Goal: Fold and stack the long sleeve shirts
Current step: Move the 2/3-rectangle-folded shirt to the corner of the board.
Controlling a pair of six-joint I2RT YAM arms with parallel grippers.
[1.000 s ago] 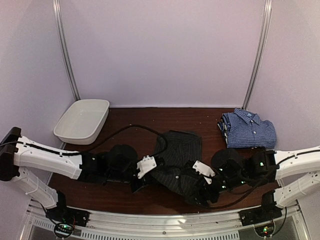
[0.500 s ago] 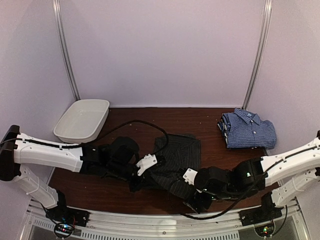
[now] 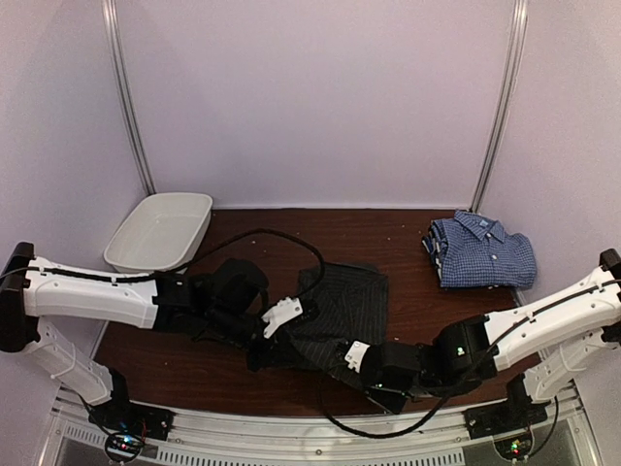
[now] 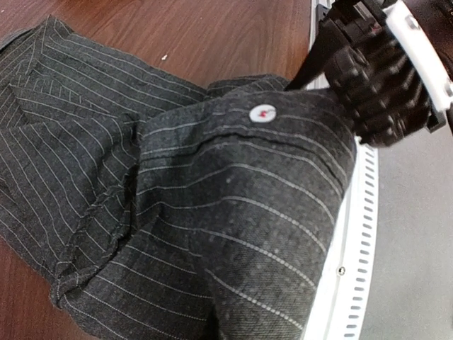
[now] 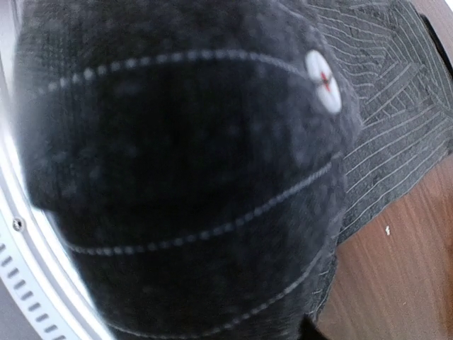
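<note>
Black cloth with thin pale stripes fills both wrist views: the black shirt [image 3: 342,296] lies rumpled and only partly folded on the middle of the table [image 3: 291,228], its near part drawn up near the white rail [image 4: 356,234] at the table's front edge. The blue check shirt [image 3: 482,250] sits folded at the far right, well apart from it, and a white tub [image 3: 160,233] stands at the far left. The left gripper [image 3: 275,328] is closed at the black shirt's left edge, and judging by the cloth bunched right up under its camera, it has fabric pinched. The right gripper [image 4: 371,88] is at the cuff beside a white button [image 4: 262,114], but I cannot tell whether its jaws are apart or have a hold. The main risk, as I judge it, is the cuff end lying near the rail: a weak or one-layer pinch could let it slide off the front, or a pull by one arm against the other could drag out the folds already made. The thick cuff could also slip out of a half-made grip. The left fingertips are buried under cloth, the collar is not visible, and the right wrist view is blurred and almost wholly covered.
</note>
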